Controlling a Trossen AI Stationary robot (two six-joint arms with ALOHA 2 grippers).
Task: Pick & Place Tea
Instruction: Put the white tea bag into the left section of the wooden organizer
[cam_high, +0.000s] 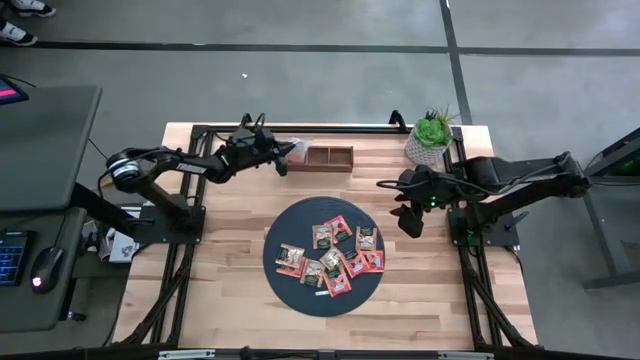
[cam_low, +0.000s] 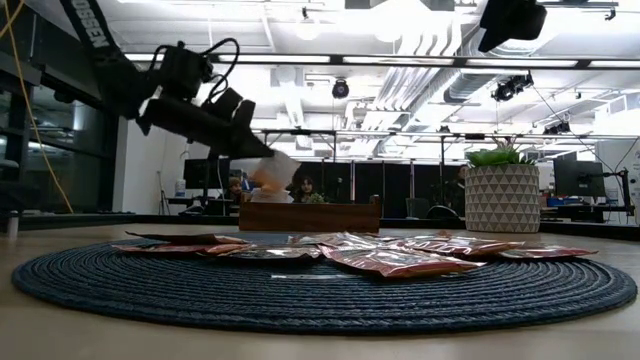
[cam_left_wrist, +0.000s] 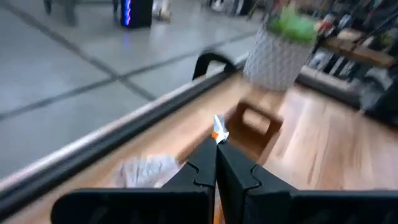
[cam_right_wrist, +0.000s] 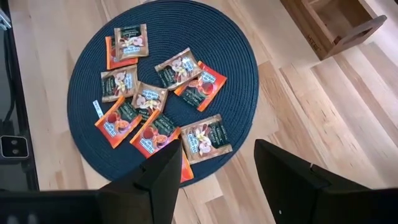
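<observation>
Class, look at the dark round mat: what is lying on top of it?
On the mat lies a cluster of tea sachets, several overlapping, plus a thin white strip. Any sachets hidden beneath the overlaps cannot be counted.

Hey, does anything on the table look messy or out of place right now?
Mostly tidy. The tea sachets lie in a loose, overlapping heap on the dark round mat, at mixed angles, and a thin white strip sits among them. Nothing looks spilled or damaged.
</observation>
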